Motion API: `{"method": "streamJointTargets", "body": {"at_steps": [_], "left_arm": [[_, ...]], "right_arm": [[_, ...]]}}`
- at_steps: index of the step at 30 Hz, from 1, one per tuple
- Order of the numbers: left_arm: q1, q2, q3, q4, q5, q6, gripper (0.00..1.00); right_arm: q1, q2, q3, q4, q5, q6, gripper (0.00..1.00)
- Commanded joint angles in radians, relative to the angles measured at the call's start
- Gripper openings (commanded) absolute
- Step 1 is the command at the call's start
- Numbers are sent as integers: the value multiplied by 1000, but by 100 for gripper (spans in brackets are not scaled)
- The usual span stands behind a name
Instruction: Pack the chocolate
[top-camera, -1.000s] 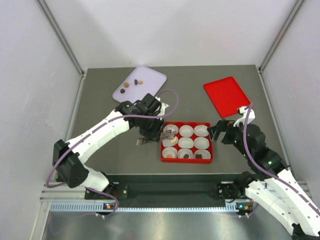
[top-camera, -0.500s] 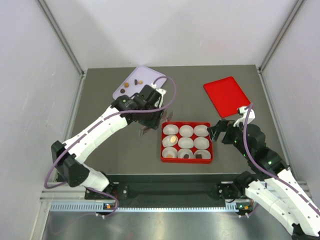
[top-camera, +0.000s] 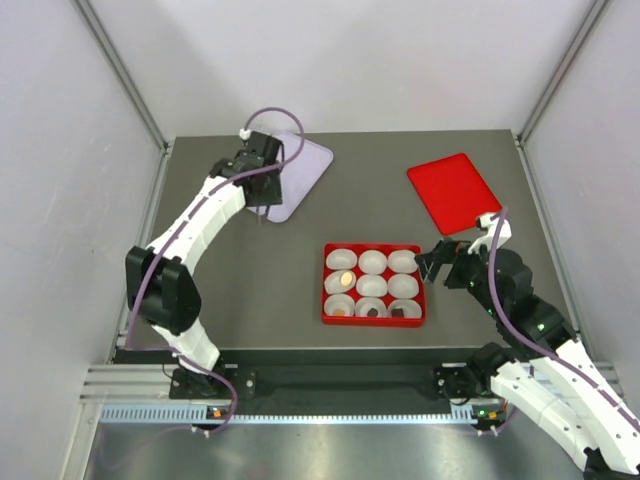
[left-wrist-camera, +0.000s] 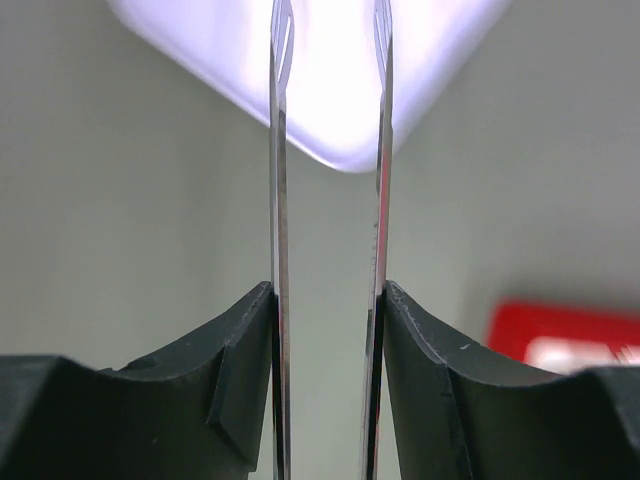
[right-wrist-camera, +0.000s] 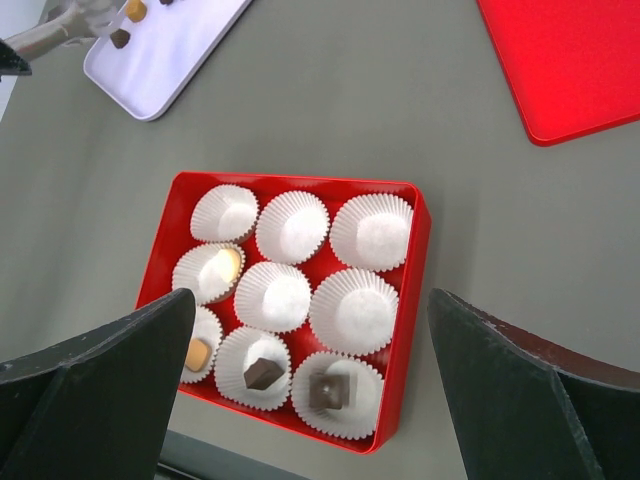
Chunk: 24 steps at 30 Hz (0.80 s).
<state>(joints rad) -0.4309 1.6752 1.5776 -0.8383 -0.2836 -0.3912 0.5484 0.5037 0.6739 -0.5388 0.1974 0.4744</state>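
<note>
Inside white cups, blocky chocolate, long axis unclear.

Grey table is carrying 3 items, well apart: lavender tray sitting far-left, red lid lying far-right, red box w/ white paper cups sitting center-front.

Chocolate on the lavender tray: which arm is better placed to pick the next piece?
Left. The left gripper holds the tongs over the tray; the right gripper hangs open near the box.

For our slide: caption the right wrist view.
Red box of nine paper cups, four holding chocolates, framed by open right end effector.
</note>
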Motion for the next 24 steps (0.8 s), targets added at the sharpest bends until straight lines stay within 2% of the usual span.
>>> {"method": "streamJointTargets", "body": {"at_steps": [1, 8, 12, 24], "left_arm": [[73, 17, -2, 111, -68, -26, 50], [190, 133, 53, 160, -45, 15, 50], [210, 164, 58, 180, 10, 71, 50], [258, 239, 68, 183, 6, 72, 50]], "right_arm": [[-8, -11, -2, 40, 8, -3, 100], [-8, -1, 12, 43, 22, -33, 100], [-8, 4, 6, 43, 36, -45, 100], [-8, 12, 12, 45, 54, -69, 100]]}}
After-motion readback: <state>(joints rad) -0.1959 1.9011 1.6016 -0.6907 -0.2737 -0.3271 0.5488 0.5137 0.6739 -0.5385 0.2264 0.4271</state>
